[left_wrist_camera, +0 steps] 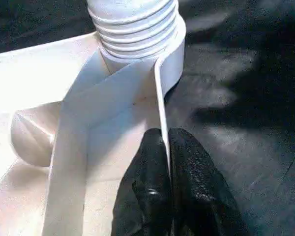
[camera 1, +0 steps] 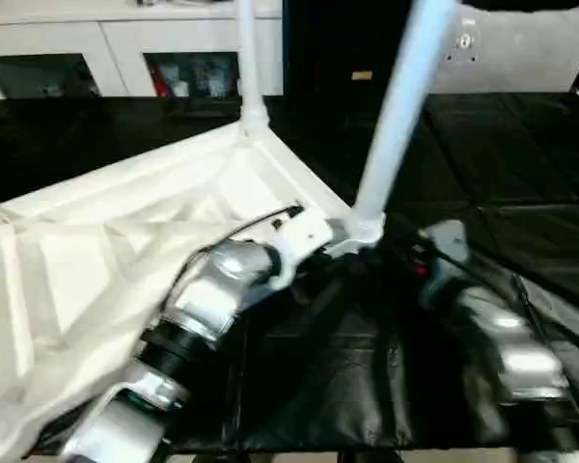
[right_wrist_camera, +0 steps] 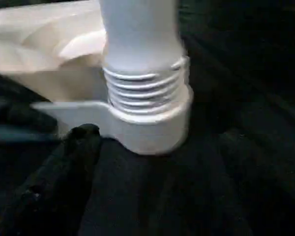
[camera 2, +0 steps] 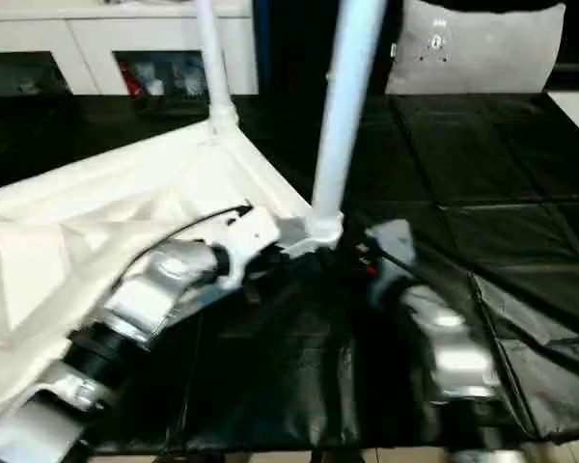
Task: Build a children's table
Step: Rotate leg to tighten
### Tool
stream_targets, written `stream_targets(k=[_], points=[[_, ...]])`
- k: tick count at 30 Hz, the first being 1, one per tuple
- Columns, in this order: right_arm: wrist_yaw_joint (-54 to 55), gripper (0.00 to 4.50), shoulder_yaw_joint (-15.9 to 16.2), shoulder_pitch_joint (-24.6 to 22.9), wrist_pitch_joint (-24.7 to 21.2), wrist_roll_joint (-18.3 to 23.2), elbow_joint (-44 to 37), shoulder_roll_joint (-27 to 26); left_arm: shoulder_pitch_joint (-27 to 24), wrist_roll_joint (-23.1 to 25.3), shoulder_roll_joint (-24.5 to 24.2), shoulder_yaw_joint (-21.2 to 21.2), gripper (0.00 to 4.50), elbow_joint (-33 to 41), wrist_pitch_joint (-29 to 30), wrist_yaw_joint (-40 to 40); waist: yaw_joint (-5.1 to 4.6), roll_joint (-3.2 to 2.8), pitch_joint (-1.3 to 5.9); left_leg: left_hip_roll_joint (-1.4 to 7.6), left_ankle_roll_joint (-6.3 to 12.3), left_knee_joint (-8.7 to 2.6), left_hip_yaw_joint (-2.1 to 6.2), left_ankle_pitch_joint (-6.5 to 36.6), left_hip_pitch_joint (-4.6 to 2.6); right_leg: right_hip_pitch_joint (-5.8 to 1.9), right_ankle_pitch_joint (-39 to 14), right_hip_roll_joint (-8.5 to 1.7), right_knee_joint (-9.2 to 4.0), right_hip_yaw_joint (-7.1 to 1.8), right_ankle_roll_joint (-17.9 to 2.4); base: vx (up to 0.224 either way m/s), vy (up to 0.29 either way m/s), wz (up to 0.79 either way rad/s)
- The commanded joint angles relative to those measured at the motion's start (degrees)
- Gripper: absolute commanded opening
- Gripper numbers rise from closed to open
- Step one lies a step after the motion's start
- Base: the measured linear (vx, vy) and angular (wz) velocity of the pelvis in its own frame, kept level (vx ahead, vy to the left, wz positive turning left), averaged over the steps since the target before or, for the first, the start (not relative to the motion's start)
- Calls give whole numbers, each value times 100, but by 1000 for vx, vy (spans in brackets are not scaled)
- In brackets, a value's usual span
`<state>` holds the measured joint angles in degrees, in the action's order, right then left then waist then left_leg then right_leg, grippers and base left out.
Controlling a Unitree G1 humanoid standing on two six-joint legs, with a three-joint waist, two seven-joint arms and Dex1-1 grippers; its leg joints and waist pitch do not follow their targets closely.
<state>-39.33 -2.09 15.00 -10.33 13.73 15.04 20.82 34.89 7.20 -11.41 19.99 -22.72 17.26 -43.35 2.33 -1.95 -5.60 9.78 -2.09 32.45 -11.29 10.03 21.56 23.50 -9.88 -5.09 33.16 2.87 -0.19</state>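
A black-covered surface (camera 1: 521, 164) fills most of the room in front of the robot, with white cabinets (camera 1: 96, 43) along the far wall behind it. On this surface lies the children's table (camera 2: 96, 222), upside down, its ribbed white underside facing up and reaching away to the robot's left. Two legs stand in its corner sockets: the far leg (camera 2: 210, 58) upright at the back corner, and the near leg (camera 1: 400, 106) leaning a little, rising from the corner socket (right_wrist_camera: 152, 128) nearest the robot's arms. At the base of the near leg the screw threads (left_wrist_camera: 137, 29) still show above the socket's rim.

The left arm comes in over the tabletop from the lower left, and its left pincer (left_wrist_camera: 168, 162) is pressed closed on the thin upright rim wall (left_wrist_camera: 160, 93) of the table, just beside that socket, one black finger on each side of the wall. The right arm lies on the other side of the corner; one finger (right_wrist_camera: 64, 172) of the right pincer rises near the socket without touching it, and I cannot tell how wide that pincer stands.
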Motion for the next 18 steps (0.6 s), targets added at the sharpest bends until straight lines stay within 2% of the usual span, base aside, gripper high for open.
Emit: stream_targets(k=[1,2,3,4,5,6,7,10,11,12,13,14,15,17,18], points=[[-639,444,19,-8,108,104,-286,281,12,-30,-226,116,0,-139,-497,-546,51,107,416,278,889,-279,126,705,-21,-319,-608,-317,-323,-207,-1472,0,0,0],[-639,444,19,-8,108,104,-286,281,12,-30,-226,116,0,-139,-497,-546,58,103,429,287,917,-270,124,650,-22,-322,-524,-322,-305,-207,-1494,0,0,0],[-927,444,69,-11,107,133,-348,451,10,-53,-348,201,0,-141,-643,-766,66,102,450,293,1017,-241,117,466,-23,-319,-230,-312,-257,-197,-1599,0,0,0],[-1218,444,123,22,82,175,-406,623,0,-90,-507,316,0,-118,-772,-1090,72,100,449,301,1048,-238,117,405,-18,-316,-131,-315,-245,-198,-1633,0,0,0],[-1218,444,123,22,82,175,-406,623,0,-90,-507,316,0,-118,-772,-1090,79,109,452,307,1091,-234,118,359,-20,-313,-77,-314,-236,-191,-1661,0,0,0],[-1678,444,243,96,59,222,-493,885,-23,-112,-804,552,0,-77,-1146,-1680,111,96,455,315,1169,-221,129,310,-22,-310,2,-320,-217,-179,-1738,0,0,0],[-1765,444,276,115,71,242,-495,942,-23,-116,-862,598,0,-92,-1261,-1814,125,92,456,325,1166,-220,125,305,-23,-315,-11,-322,-207,-182,-1734,0,0,0],[-1806,444,299,128,79,239,-492,966,-21,-116,-889,619,0,-99,-1300,-1874,166,75,431,355,1048,-232,98,488,-66,-270,-232,-317,-222,-188,-1779,0,0,0],[-1911,444,365,162,103,221,-484,1025,-16,-115,-957,672,0,-117,-1388,-2027,192,99,421,355,977,-240,105,579,-62,-275,-423,-325,-232,-184,-1758,0,0,0],[-2183,444,557,256,181,141,-460,1132,1,-192,-1084,746,0,-130,-1555,-2450,212,118,409,363,892,-255,101,709,-68,-268,-665,-330,-256,-184,-1703,0,0,0],[-2378,444,694,322,237,82,-443,1206,14,-249,-1171,795,0,-139,-1672,-2750,226,109,414,361,842,-258,106,726,-68,-277,-724,-334,-243,-185,-1677,0,0,0],[-2378,444,694,322,237,82,-443,1206,14,-249,-1171,795,0,-139,-1672,-2750,242,97,409,367,772,-264,102,790,-75,-265,-805,-337,-250,-194,-1644,0,0,0],[-2586,444,824,386,275,36,-420,1252,34,-284,-1229,833,0,-145,-1760,-2972,243,100,407,369,742,-266,93,822,-80,-257,-804,-335,-247,-202,-1637,0,0,0],[-2952,444,999,456,276,1,-377,1289,77,-289,-1276,885,0,-171,-1878,-3183,260,152,393,358,693,-264,94,931,-60,-256,-961,-352,-251,-211,-1591,0,0,0],[-3041,429,1057,481,271,-19,-360,1292,88,-304,-1290,903,0,-169,-1916,-3260,266,134,385,369,646,-273,97,997,-71,-237,-1084,-355,-262,-215,-1560,0,0,0]])
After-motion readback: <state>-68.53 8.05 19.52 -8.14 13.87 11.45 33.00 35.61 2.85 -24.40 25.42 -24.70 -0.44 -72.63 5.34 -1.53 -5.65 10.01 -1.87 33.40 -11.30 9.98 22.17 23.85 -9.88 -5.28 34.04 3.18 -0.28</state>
